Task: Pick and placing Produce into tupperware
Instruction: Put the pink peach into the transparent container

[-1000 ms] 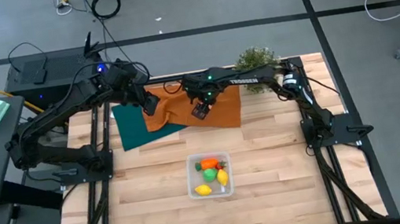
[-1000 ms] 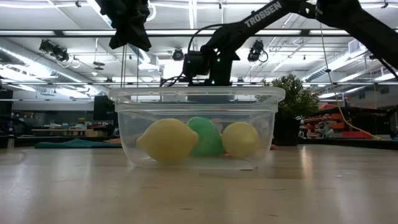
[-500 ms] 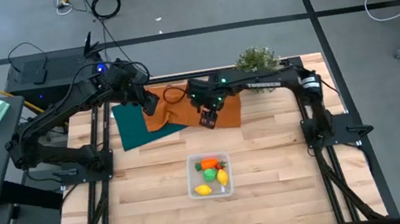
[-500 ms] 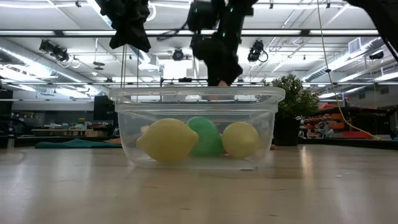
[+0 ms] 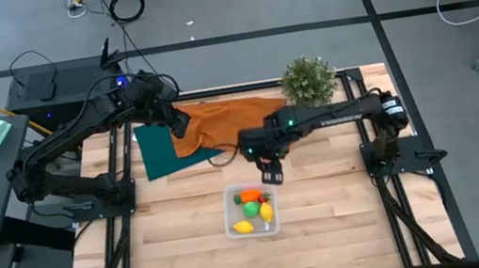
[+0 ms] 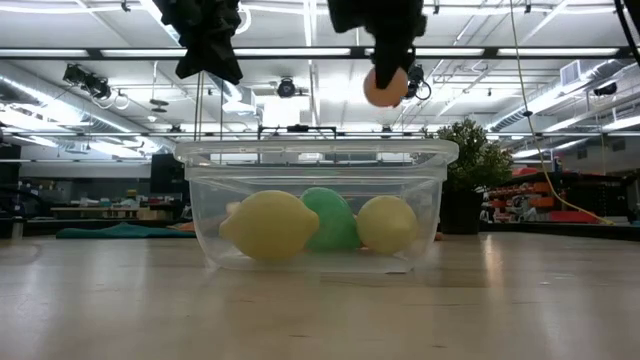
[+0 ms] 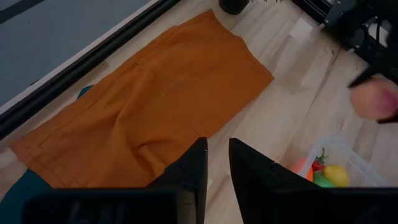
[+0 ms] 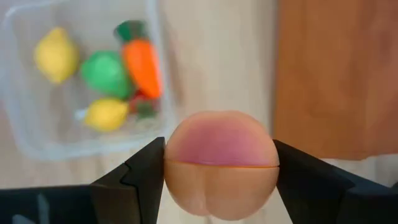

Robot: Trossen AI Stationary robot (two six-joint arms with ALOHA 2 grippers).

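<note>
Right arm is swinging off the orange cloth (image 5: 238, 123) at the back of the worktop (image 5: 328, 216) and out toward the middle; a second ago it was hanging over the cloth, now the right gripper (image 5: 271, 176) is sitting just beside the back right corner of the clear tub (image 5: 231, 225), above the boards.

Right jaws are clamped on the pale reddish apple (image 8: 221, 160), one finger on each side; the low view shows the apple (image 6: 385, 86) riding well above the tub rim (image 6: 316, 152).

Tub is sitting near the front middle of the worktop, already holding two lemons (image 8: 56, 54), the green round one (image 8: 106, 73), the carrot (image 8: 143, 65) and something small and red tucked beside it, probably the strawberry.

Left gripper (image 5: 179, 123) is waiting over the back left, above the orange and teal cloths (image 5: 162, 155), jaws nearly together and holding nothing.

Risks from here, as I'm reading it:
- Apple is not yet over the opening. Releasing now is dropping it on the boards, and it's round, so it's rolling.
- Tub is light plastic; descending short is clipping the rim and shoving or tipping it.
- Dropping from this height is bouncing the apple off the carrot and out.
</note>
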